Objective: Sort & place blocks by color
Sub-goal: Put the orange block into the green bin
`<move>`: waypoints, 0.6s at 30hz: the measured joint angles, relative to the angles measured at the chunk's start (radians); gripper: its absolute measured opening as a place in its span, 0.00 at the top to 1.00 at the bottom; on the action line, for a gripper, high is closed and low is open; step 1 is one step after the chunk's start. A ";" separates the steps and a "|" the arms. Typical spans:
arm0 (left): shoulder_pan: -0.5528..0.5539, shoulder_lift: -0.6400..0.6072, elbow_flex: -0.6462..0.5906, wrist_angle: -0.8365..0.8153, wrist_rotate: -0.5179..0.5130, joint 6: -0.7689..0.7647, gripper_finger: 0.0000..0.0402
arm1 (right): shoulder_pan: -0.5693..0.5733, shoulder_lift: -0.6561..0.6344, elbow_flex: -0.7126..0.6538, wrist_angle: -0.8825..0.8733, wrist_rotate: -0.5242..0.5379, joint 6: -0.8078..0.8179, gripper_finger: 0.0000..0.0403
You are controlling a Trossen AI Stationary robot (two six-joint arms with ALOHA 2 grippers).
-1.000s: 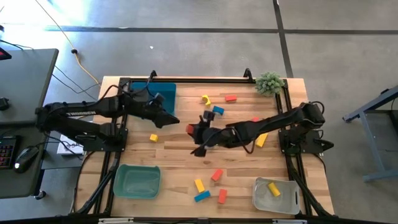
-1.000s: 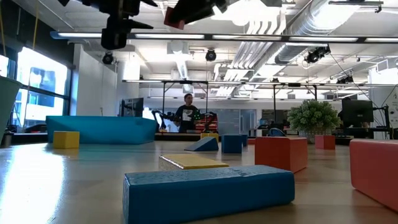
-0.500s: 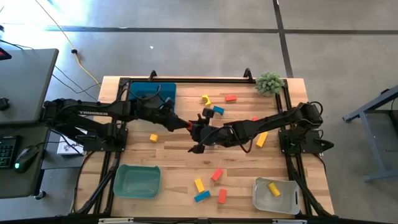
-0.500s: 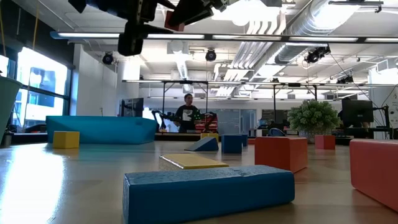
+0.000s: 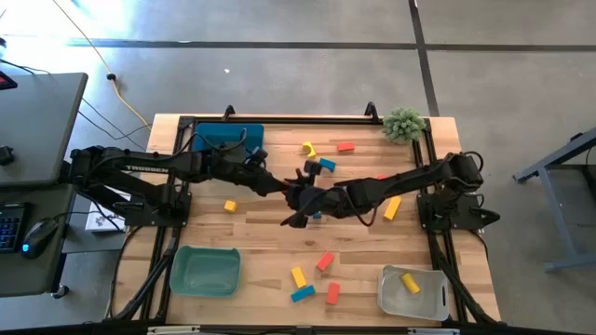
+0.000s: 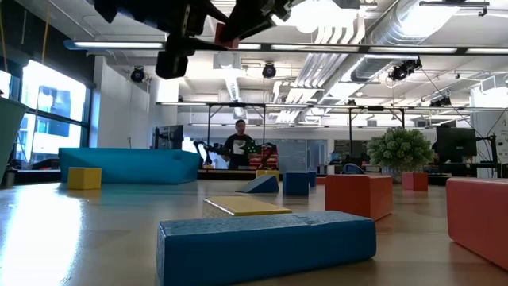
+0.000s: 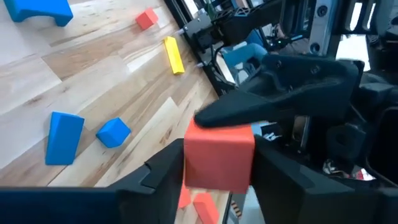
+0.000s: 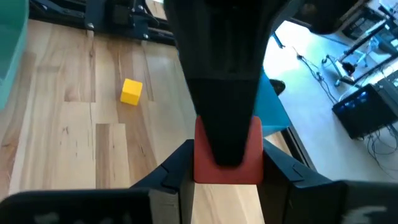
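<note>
— Red block [image 7: 219, 155]: where is it?
— In the air above the middle of the worktop [image 5: 261, 233], with both arms meeting on it. The right tool [image 8: 227, 163] is clamped on it. The left tool [image 7: 217, 163] sits around it, but I cannot tell whether it has clenched.
— Anything hidden or cut off?
— From the level camera, a blue bar [image 6: 266, 242] lies nearest. At 3 o'clock a red-orange block [image 6: 480, 218] is cut by the frame edge. Farther off, at 9 o'clock on the worktop, stands the blue bin [image 5: 228, 140]. Beyond it is a person [image 6: 240, 144], too small to make out.
</note>
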 joint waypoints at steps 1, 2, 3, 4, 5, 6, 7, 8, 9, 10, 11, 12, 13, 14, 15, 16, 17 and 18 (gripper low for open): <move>0.000 0.000 0.000 -0.001 -0.001 0.008 0.65 | -0.001 0.000 0.000 -0.001 0.000 0.000 0.75; 0.001 0.000 0.000 -0.001 0.001 0.016 0.68 | -0.002 0.000 0.000 -0.001 0.004 -0.002 0.75; 0.001 0.000 0.000 -0.001 0.001 0.022 0.70 | -0.002 0.000 0.000 -0.001 0.006 -0.003 0.75; 0.000 0.000 0.000 -0.002 0.001 0.027 0.73 | -0.002 0.000 0.000 -0.003 0.006 -0.003 0.75; 0.000 0.000 0.000 -0.002 0.001 0.034 0.73 | -0.002 0.000 0.000 -0.004 0.006 -0.003 0.75; 0.000 0.000 0.000 -0.002 0.001 0.041 0.73 | -0.003 0.000 0.000 -0.004 0.006 -0.005 0.75; 0.000 0.000 0.000 -0.002 0.000 0.046 0.73 | -0.004 0.000 0.000 -0.004 0.005 -0.005 0.75; 0.001 0.000 0.000 -0.002 -0.001 0.051 0.73 | -0.005 0.000 0.000 -0.004 0.004 -0.005 0.75; 0.001 0.000 0.000 -0.002 -0.002 0.056 0.73 | -0.005 0.000 0.000 -0.004 0.004 -0.007 0.75; 0.001 0.000 0.000 -0.002 -0.002 0.062 0.73 | -0.004 0.000 0.000 -0.004 0.005 -0.008 0.75; 0.000 0.000 0.000 -0.003 -0.002 0.067 0.73 | -0.004 0.000 0.000 -0.004 0.005 -0.009 0.75; 0.000 0.000 0.000 -0.005 -0.001 0.070 0.73 | -0.004 0.000 0.000 -0.004 0.004 -0.009 0.74; 0.000 0.000 0.000 -0.008 -0.001 0.076 0.73 | -0.005 0.000 0.000 -0.004 0.000 -0.008 0.71; 0.000 -0.001 0.000 -0.014 0.000 0.089 0.73 | -0.005 0.000 0.000 -0.003 -0.007 -0.006 0.67; 0.000 -0.001 0.000 -0.025 0.000 0.112 0.73 | -0.002 0.000 0.000 0.001 -0.016 0.002 0.62; -0.001 -0.002 0.000 -0.041 -0.001 0.124 0.73 | 0.000 0.000 0.000 0.003 -0.021 0.006 0.57; -0.002 -0.002 0.000 -0.060 -0.001 0.135 0.73 | 0.004 0.000 0.000 0.004 -0.018 0.014 0.52; -0.004 -0.003 0.000 -0.088 -0.002 0.143 0.73 | 0.007 0.000 0.000 0.006 -0.019 0.027 0.48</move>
